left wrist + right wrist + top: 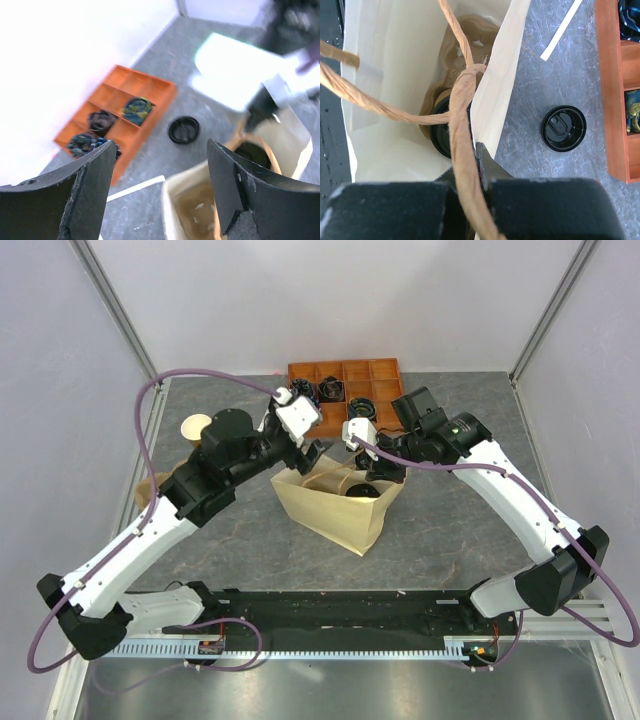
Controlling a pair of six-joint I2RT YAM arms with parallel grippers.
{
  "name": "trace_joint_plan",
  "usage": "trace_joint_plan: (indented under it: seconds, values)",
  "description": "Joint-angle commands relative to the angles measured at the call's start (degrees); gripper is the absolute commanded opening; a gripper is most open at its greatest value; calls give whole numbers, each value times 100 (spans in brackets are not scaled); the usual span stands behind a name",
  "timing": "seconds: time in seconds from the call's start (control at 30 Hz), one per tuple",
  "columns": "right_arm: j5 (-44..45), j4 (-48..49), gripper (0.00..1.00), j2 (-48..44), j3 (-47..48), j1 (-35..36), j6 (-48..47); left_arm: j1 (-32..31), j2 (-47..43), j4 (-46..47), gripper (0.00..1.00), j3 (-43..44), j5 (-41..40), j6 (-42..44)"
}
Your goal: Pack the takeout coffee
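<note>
Small brown kraft-paper takeout coffee cup (439, 134) with round black plastic lid, sitting deep inside the cream paper bag (385, 75), my right fingers (487, 167) pinched together on its paper rim, my left fingers (240, 190) spread apart over the bag's rim

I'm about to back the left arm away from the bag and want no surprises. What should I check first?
1. The takeout coffee is inside the paper bag: ok, its black lid shows low in the bag.
2. The coffee stands upright: ok, its black lid faces up.
3. The left gripper is open and empty: ok, nothing sits between its fingers.
4. The right gripper is shut on the bag's rim: ok, the paper runs between its fingers.
5. The loose black lid lies on the table, apart from the bag: ok.
</note>
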Motion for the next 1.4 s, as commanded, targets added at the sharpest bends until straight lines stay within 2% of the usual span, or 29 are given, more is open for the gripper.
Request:
trace_joint_plan:
  seconds: [0.0, 0.13, 0.27, 0.47, 0.6, 0.7, 0.8, 0.97, 1.03, 1.37]
  values:
    - [106, -366, 0, 51, 196, -50, 17, 197, 219, -323, 80, 698, -409, -597]
    - [272, -392, 0, 69, 293, -155, 184, 723, 613, -674, 81, 1241, -480, -1080]
    - [387, -524, 0, 122, 424, -392, 246, 1567, 1431, -1630, 81, 1866, -427, -1494]
    - [659, -585, 0, 183, 547, -709, 263, 2358, 2844, -2335, 87, 2657, -252, -1301]
    - [703, -647, 0, 315, 644, -990, 211, 2877, 3760, -3037, 87, 3500, 21, -1074]
    - [756, -682, 0, 411, 750, -1166, 202, 3062, 4400, -3319, 86, 3966, 74, -949]
    - [844, -708, 0, 447, 785, -1324, 193, 3089, 4963, -3645, 86, 4432, -145, -1377]
    - [1002, -700, 0, 491, 855, -1518, 246, 3098, 5308, -3707, 84, 4285, -471, -2565]
    - [1064, -700, 0, 500, 925, -1579, 281, 3089, 5448, -3637, 81, 4241, -916, -3066]
    - [1011, -796, 0, 447, 1102, -1614, 553, 3089, 5984, -3497, 72, 4206, -945, -3885]
